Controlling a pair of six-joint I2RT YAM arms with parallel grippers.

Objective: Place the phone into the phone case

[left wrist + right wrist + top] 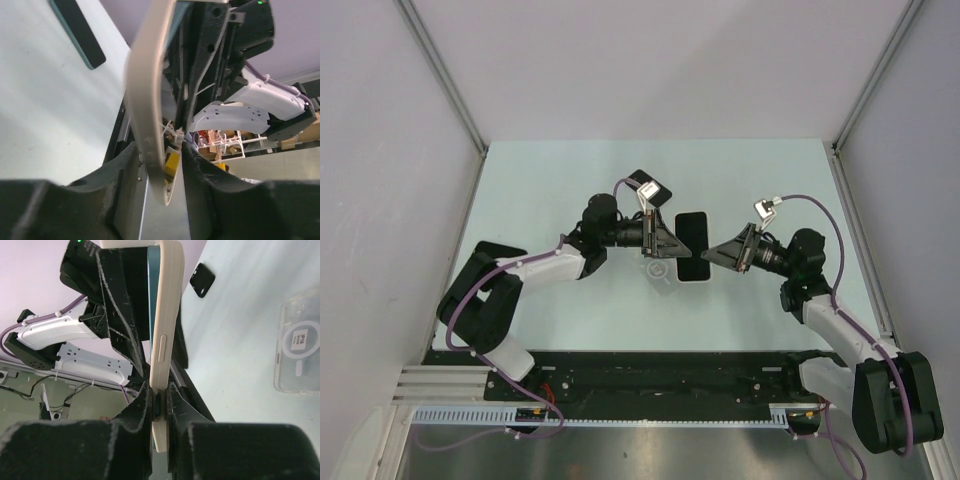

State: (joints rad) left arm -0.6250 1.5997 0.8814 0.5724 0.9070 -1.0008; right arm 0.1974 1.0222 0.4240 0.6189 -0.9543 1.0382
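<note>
Above the middle of the table (550,180), the left gripper (670,247) is closing its jaws around the left long edge of the phone (693,240), which hangs level in the air and is not yet in the case. The clear phone case (660,268) lies flat just under that gripper, only partly beneath the phone. The likely trouble starts here: lowering straight down would probably bring the left fingers onto the case first, and the light, loose shell may skate aside when pushed. On the phone's right edge, the right gripper (712,255) is already closed on it. That hold looks like a thin pinch near the rim, so the phone may swing on it and slip out, or land askew across the case wall. A small dark flat object (202,280) lies on the table well apart from the case; I cannot tell what it is, and it seems out of the way.
</note>
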